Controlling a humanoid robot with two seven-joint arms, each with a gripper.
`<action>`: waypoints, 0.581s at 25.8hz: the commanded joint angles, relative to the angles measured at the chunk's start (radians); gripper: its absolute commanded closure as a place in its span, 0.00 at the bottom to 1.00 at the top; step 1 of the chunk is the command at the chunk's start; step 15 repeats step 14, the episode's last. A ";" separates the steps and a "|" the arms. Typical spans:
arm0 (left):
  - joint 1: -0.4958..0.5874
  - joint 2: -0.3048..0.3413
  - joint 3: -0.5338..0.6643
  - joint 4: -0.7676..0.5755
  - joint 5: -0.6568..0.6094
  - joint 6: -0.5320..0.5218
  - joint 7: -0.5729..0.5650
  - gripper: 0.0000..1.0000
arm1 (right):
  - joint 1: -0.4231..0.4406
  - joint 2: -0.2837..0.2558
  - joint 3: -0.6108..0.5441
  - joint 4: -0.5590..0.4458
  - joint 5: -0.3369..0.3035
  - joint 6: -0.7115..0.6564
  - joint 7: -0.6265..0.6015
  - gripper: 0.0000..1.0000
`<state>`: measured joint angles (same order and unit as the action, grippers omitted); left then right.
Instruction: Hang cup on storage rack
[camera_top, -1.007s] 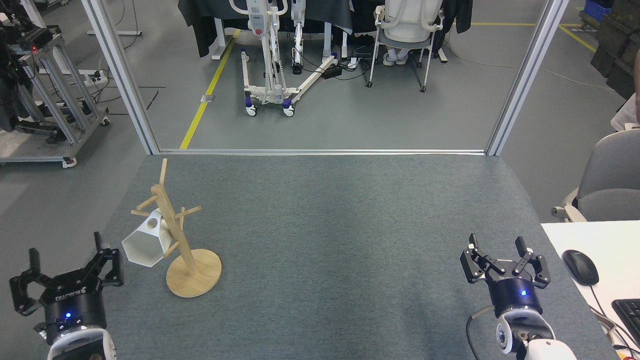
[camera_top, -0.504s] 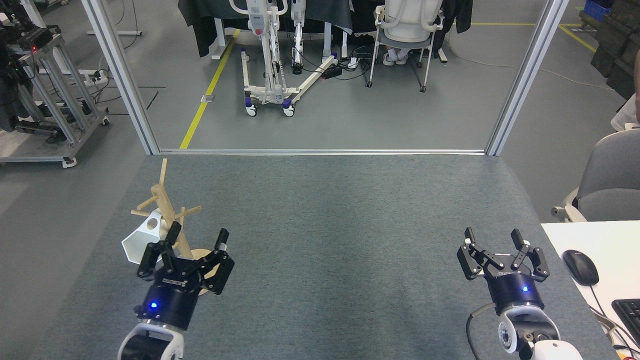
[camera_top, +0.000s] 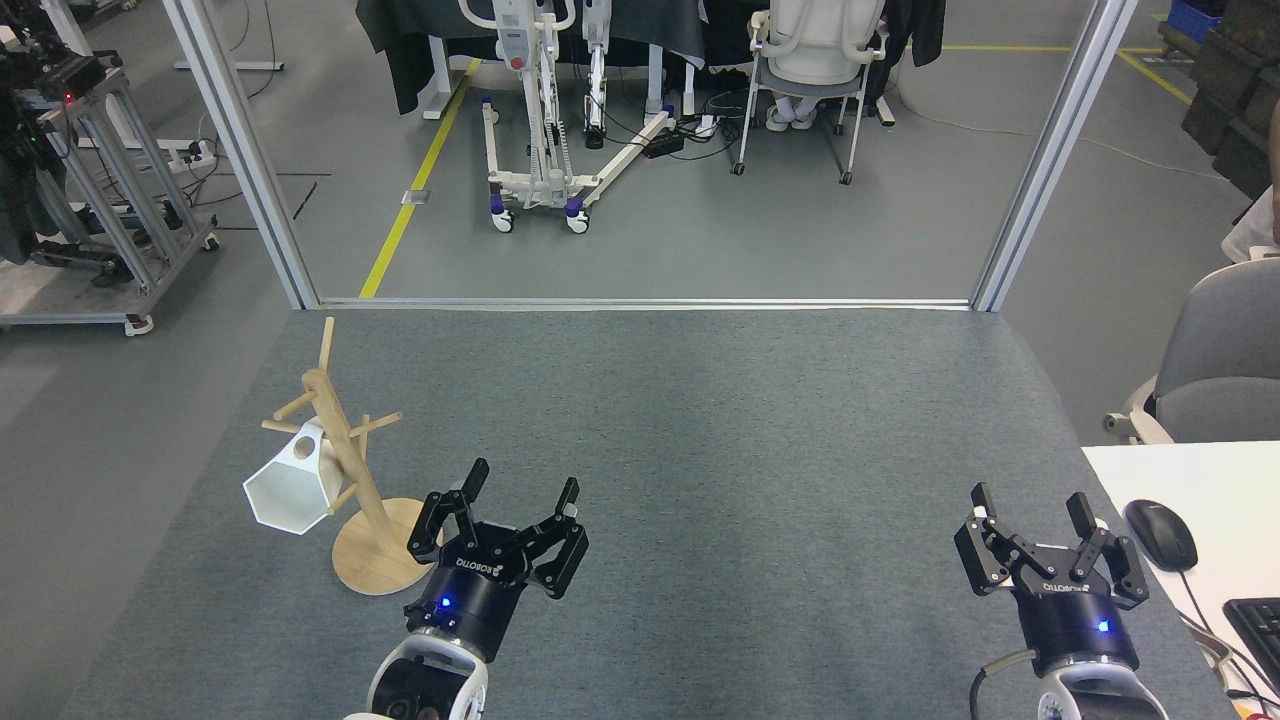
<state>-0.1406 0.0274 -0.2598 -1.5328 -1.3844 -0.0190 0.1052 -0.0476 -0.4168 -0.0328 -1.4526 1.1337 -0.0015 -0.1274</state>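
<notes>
From where I sit, the cup (camera_top: 290, 487) hangs on the storage rack (camera_top: 352, 480) in the lower left of the frame, its handle threaded onto one of the left-hand pegs and its open hexagonal mouth tipped down and toward me. I judge the hanging done.

My left gripper (camera_top: 520, 490) sits low and centre-left, just right of the rack's round base, spread wide and carrying nothing. My right gripper (camera_top: 1030, 503) is at the lower right, released too and empty, close to the white desk (camera_top: 1150, 470) edge.

The risk I see is on the left: that arm lies so near the base that a sideways swing could nudge the rack, and the cup, loaded on one side, could slip off its peg or tip the whole stand. On the right, a careless move could clip the desk or the mouse (camera_top: 1160, 534).

Count: one cup, one rack, two grippers, one mouse.
</notes>
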 joint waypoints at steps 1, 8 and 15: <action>-0.004 0.000 -0.004 0.014 -0.008 0.022 -0.001 0.00 | 0.003 0.006 -0.007 0.006 -0.045 0.003 0.000 0.01; -0.005 0.008 -0.004 0.014 -0.008 0.031 -0.019 0.00 | 0.003 -0.004 -0.022 0.008 -0.054 0.003 -0.001 0.01; -0.004 0.005 -0.004 0.007 -0.007 0.031 -0.030 0.00 | 0.005 -0.002 -0.030 0.011 -0.054 0.000 0.000 0.01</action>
